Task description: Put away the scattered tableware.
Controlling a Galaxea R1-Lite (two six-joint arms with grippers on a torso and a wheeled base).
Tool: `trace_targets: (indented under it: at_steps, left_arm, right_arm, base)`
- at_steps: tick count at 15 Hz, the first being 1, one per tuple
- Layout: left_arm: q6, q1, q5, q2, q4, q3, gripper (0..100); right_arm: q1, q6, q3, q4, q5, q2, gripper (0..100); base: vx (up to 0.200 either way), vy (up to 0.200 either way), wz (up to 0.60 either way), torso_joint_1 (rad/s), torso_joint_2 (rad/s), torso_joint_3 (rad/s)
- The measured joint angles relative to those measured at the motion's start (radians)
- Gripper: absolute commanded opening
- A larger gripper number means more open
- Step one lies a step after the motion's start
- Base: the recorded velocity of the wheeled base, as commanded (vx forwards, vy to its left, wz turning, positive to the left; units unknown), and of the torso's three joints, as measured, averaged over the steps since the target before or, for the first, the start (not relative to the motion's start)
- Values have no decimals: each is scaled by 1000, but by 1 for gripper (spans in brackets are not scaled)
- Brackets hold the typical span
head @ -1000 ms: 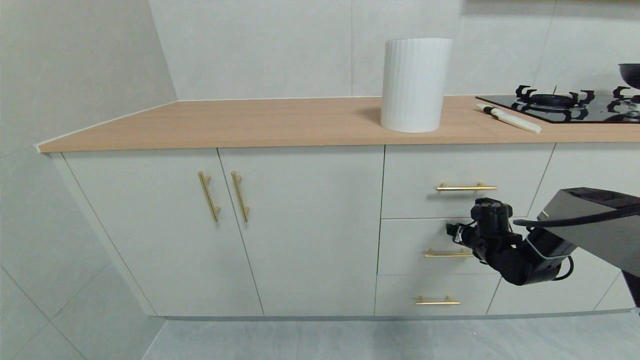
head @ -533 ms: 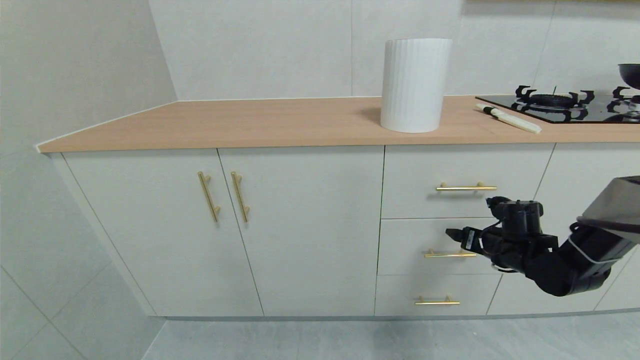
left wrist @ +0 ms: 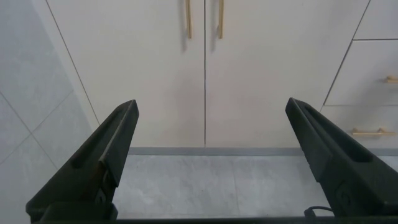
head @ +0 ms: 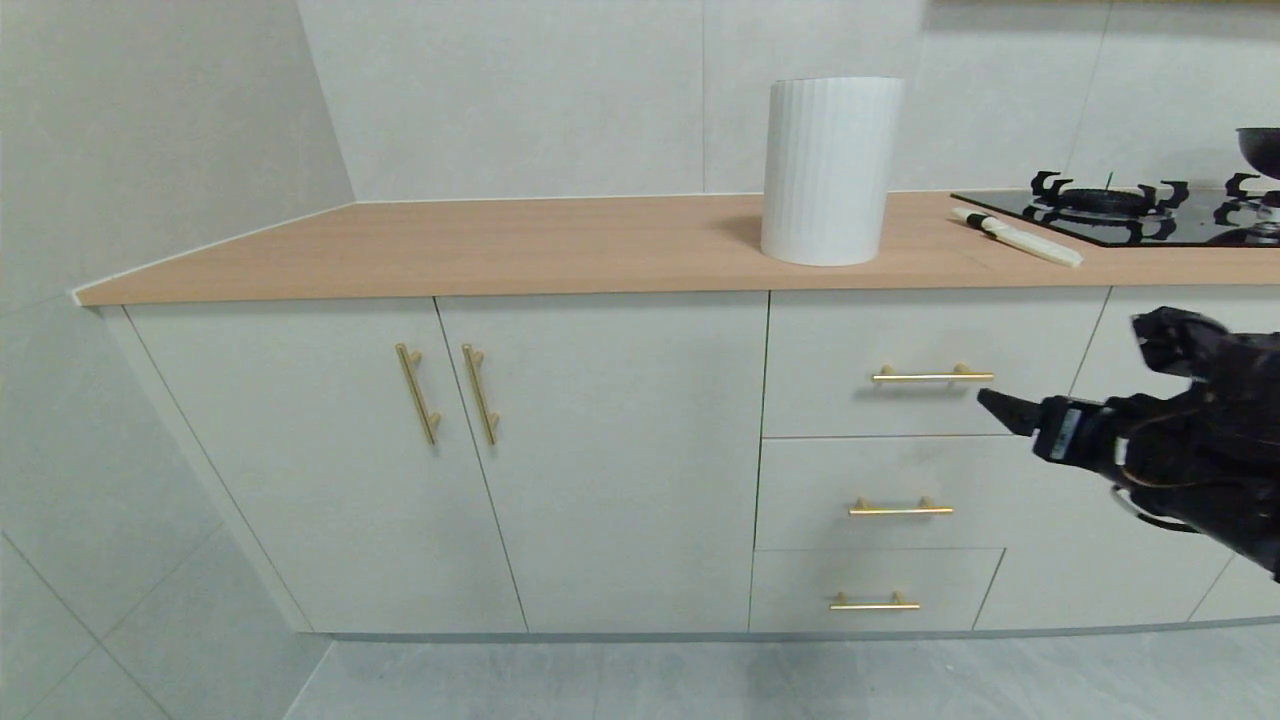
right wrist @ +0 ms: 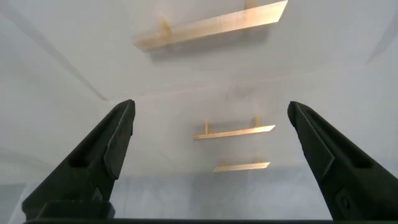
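A cream-handled utensil (head: 1015, 236) lies on the wooden countertop (head: 500, 245) beside the hob. A tall white ribbed container (head: 830, 170) stands upright on the counter to its left. My right gripper (head: 1002, 409) is open and hangs in front of the drawer stack, just right of and slightly below the top drawer's gold handle (head: 933, 376), holding nothing. In the right wrist view that gripper (right wrist: 210, 107) faces the drawer fronts, with the top handle (right wrist: 211, 26) above the middle handle (right wrist: 235, 131). My left gripper (left wrist: 211, 104) is open and empty, low down, facing the double cabinet doors (left wrist: 205, 68).
Middle (head: 900, 509) and bottom (head: 873, 603) drawer handles sit below the top one; all drawers are shut. The double doors carry two vertical gold handles (head: 448, 392). A black gas hob (head: 1130, 210) is at the counter's right. Grey tiled floor (head: 640, 680) runs along the cabinet base.
My right arm has risen and drawn back to the right, from the middle drawer handle's level to beside the top handle's right end. Drawers and counter items have not moved.
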Motion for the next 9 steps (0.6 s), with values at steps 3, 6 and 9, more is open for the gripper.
trace_targets:
  at_steps: [3, 6, 9]
  left_arm:
    - [0, 0, 0, 0, 0, 0, 100]
    - [0, 0, 0, 0, 0, 0, 100]
    - [0, 0, 0, 0, 0, 0, 100]
  right_arm:
    - [-6, -99, 179, 6, -67, -322, 100]
    - [-11, -191, 337, 91, -134, -655, 100]
    - [-15, -258, 414, 362, -179, -1014, 100]
  base:
    - [0, 0, 0, 0, 0, 0]
    - [0, 0, 0, 0, 0, 0]
    - [0, 0, 0, 0, 0, 0]
